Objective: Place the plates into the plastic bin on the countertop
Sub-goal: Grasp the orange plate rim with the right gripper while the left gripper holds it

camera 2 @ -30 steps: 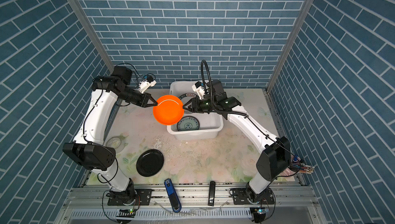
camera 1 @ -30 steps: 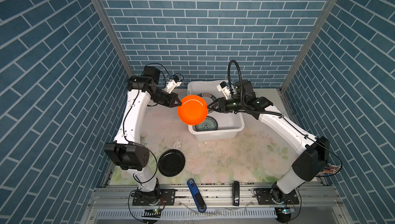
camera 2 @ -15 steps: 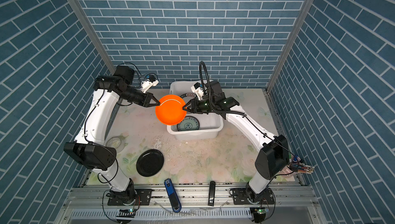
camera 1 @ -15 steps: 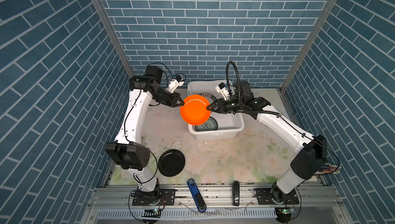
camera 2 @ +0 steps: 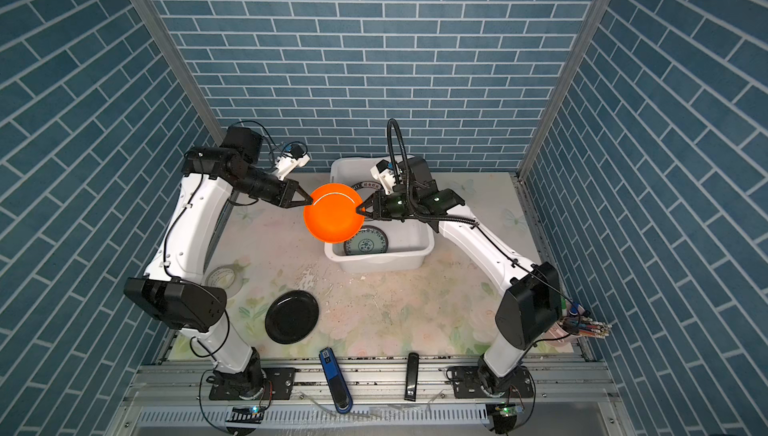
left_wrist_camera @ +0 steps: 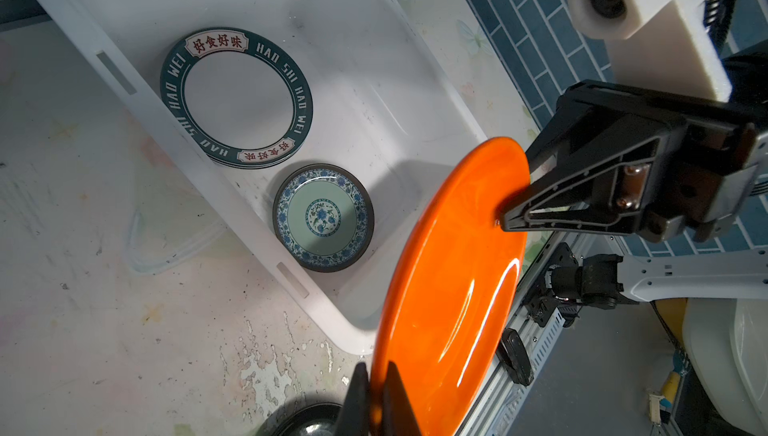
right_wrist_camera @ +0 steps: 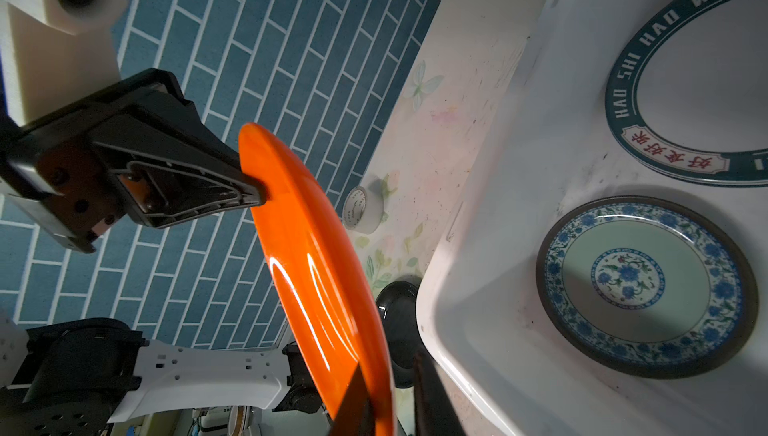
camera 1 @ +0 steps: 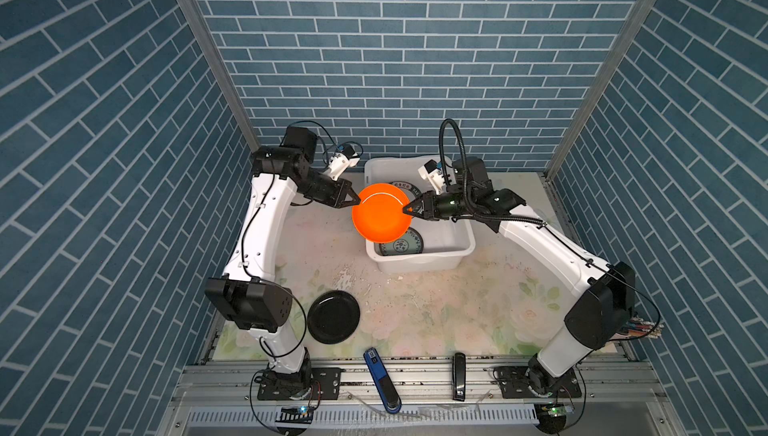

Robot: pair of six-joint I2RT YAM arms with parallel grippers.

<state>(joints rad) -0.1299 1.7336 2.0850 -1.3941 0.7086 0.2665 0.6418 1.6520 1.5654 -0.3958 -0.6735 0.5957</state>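
An orange plate point(camera 1: 380, 215) point(camera 2: 332, 213) hangs tilted on edge over the left rim of the plastic bin point(camera 1: 419, 265) point(camera 2: 374, 263). My left gripper point(camera 1: 356, 202) point(left_wrist_camera: 376, 371) is shut on its left rim. My right gripper point(camera 1: 405, 208) point(right_wrist_camera: 388, 361) straddles the opposite rim. One finger lies on the plate's face and a narrow gap shows at the other. In the bin lie a lettered-rim plate point(left_wrist_camera: 174, 80) point(right_wrist_camera: 619, 93) and a small teal patterned plate point(left_wrist_camera: 322, 217) point(right_wrist_camera: 640, 284). A black plate point(camera 1: 333, 316) point(camera 2: 291, 316) lies on the countertop point(camera 1: 436, 309) at the front left.
A whitish tape roll point(camera 2: 222, 278) point(right_wrist_camera: 361, 213) sits on the countertop beside the left arm. A blue tool point(camera 1: 380, 380) and a black bar point(camera 1: 458, 375) lie on the front metal rail. A bundle of pens point(camera 2: 582, 325) is at the far right.
The left gripper carried the orange plate a little to the right, toward the bin. The right gripper came up to the plate's right rim and its jaws narrowed around it.
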